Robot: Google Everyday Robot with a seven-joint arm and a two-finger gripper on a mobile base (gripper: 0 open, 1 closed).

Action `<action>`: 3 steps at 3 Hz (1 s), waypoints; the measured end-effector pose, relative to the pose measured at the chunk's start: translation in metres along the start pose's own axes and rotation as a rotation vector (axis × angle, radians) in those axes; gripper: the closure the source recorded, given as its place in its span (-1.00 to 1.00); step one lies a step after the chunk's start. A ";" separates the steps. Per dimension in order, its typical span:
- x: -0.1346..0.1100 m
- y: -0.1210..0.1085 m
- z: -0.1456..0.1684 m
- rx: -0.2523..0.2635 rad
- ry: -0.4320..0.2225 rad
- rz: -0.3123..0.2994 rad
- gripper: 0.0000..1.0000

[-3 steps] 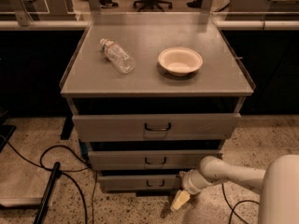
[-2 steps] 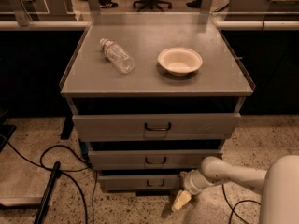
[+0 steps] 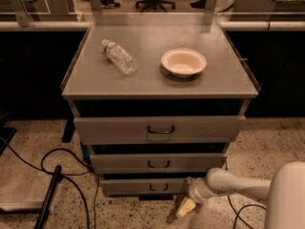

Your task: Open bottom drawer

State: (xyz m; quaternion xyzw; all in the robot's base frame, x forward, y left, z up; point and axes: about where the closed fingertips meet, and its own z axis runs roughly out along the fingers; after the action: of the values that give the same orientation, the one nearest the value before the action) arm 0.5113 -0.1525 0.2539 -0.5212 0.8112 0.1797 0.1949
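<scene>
The bottom drawer (image 3: pixel 143 186) is the slimmest grey front at the foot of the cabinet, with a small dark loop handle (image 3: pixel 157 187). It sits only slightly forward of the cabinet body. My gripper (image 3: pixel 185 207) hangs at the end of the white arm (image 3: pixel 228 182), low by the floor. It is just below the drawer's right part, away from the handle.
The middle drawer (image 3: pixel 157 163) and top drawer (image 3: pixel 159 129) stand above. On the cabinet top lie a plastic bottle (image 3: pixel 119 57) and a white bowl (image 3: pixel 183 62). Black cables (image 3: pixel 57 175) and a dark bar (image 3: pixel 47 197) lie on the floor at left.
</scene>
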 end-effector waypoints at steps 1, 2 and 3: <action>0.009 -0.010 0.003 0.034 -0.004 0.009 -1.00; 0.017 -0.020 0.013 0.040 0.006 0.019 -1.00; 0.022 -0.030 0.028 0.029 0.008 0.027 -1.00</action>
State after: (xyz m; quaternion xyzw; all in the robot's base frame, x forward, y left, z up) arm 0.5343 -0.1677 0.2160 -0.5078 0.8216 0.1684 0.1970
